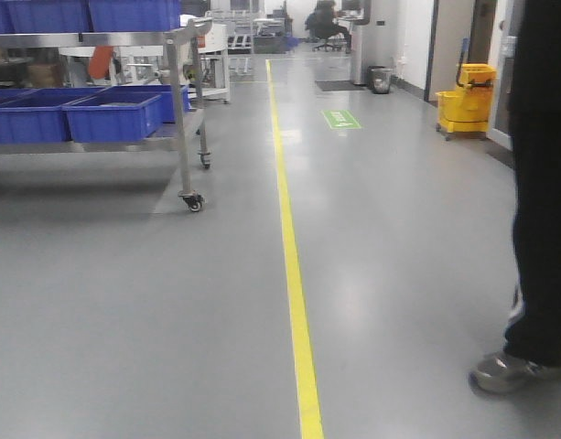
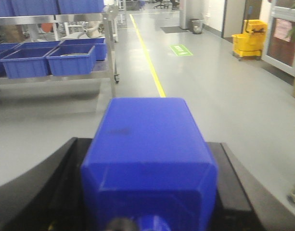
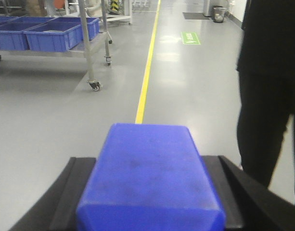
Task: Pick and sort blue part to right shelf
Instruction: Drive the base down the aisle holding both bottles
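— Right wrist-mounted view: my right gripper is clamped on the blue part.
— And left?
— My left gripper grips a knobbed blue block; that view, unlike the right, shows the yellow mop bucket.

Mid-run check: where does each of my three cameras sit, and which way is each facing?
Exterior front: on the robot's front, facing down the aisle along the yellow floor line; no robot parts show.
Left wrist: behind the left pincer, facing forward over its solid blue plastic block; black fingers show.
Right wrist: behind the right pincer, facing forward over a second solid blue block; black fingers show.
Shared: all see the wheeled steel cart holding blue bins; front and right wrist share the person in dark trousers.
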You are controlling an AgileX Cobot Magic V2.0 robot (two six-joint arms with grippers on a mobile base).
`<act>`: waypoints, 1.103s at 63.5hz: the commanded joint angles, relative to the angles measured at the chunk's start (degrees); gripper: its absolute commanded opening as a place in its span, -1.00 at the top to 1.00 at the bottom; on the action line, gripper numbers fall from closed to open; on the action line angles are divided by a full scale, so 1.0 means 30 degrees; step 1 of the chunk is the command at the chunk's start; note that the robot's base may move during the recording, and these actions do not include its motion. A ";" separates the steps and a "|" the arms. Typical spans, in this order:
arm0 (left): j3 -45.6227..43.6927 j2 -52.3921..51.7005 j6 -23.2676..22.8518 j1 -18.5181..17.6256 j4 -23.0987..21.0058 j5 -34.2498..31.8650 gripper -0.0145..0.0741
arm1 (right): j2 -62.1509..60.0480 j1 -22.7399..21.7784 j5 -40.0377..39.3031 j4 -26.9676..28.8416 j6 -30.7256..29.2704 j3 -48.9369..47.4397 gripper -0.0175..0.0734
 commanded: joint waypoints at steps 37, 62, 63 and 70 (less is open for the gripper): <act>-0.0585 0.0136 -0.0046 0.0021 -0.0128 -0.1788 -0.20 | 0.0089 -0.0096 -0.1753 -0.0189 -0.0119 -0.0573 -0.31; -0.0585 0.0136 -0.0046 0.0021 -0.0128 -0.1788 -0.20 | 0.0089 -0.0096 -0.1753 -0.0189 -0.0119 -0.0573 -0.31; -0.0585 0.0136 -0.0046 0.0021 -0.0128 -0.1788 -0.20 | 0.0089 -0.0096 -0.1753 -0.0189 -0.0119 -0.0573 -0.31; -0.0585 0.0136 -0.0046 0.0021 -0.0128 -0.1788 -0.20 | 0.0089 -0.0096 -0.1753 -0.0189 -0.0119 -0.0573 -0.31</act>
